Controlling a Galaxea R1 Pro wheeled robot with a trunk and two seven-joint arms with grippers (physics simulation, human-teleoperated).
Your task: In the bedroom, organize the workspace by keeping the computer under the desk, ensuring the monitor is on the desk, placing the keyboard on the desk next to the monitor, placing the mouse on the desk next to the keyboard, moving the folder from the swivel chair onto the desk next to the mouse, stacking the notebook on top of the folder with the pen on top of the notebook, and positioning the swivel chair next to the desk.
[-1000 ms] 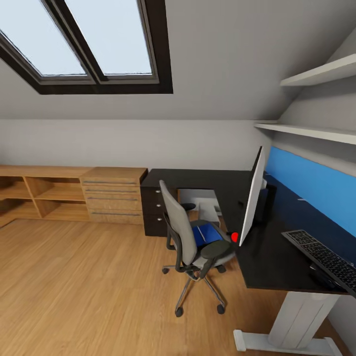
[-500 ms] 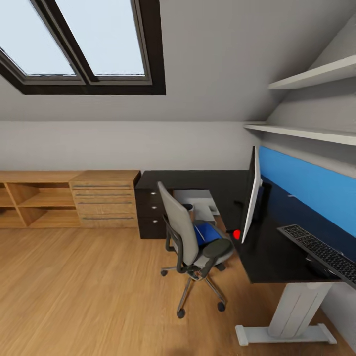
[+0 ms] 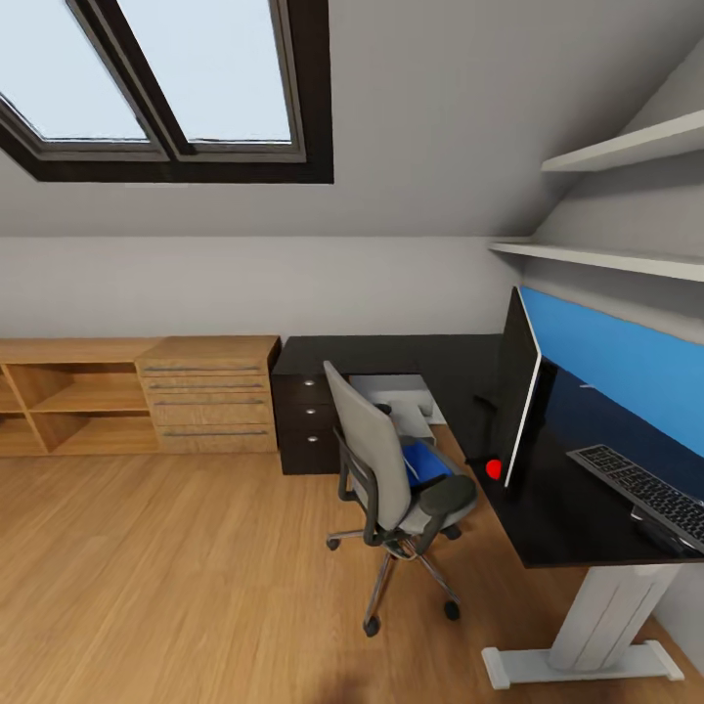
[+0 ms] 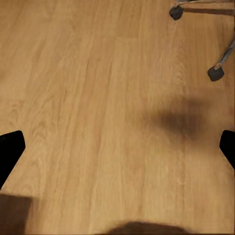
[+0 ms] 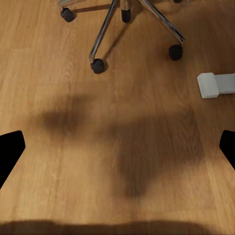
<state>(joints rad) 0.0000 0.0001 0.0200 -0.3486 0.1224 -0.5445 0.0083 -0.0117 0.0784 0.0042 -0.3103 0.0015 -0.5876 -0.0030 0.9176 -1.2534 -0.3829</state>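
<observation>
Plank floor (image 3: 147, 577) ran past low wooden cabinets (image 3: 137, 406). Beside the worktop (image 3: 548, 518) stood the swivel chair (image 3: 391, 469), the folder (image 3: 422, 460) on its seat. Monitor (image 3: 516, 386) and keyboard (image 3: 645, 494) sat near the worktop's front edge. Both grippers' jaws stood apart above floor.

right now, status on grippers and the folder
Both jaws open, empty, over bare floor. Folder lies on the swivel chair seat, not on the desk. Chair's back faces us, partly screening the folder.

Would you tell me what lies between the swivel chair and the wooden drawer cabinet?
In the head view, the desk's dark drawer pedestal separates the swivel chair from the wooden drawer cabinet.
</observation>
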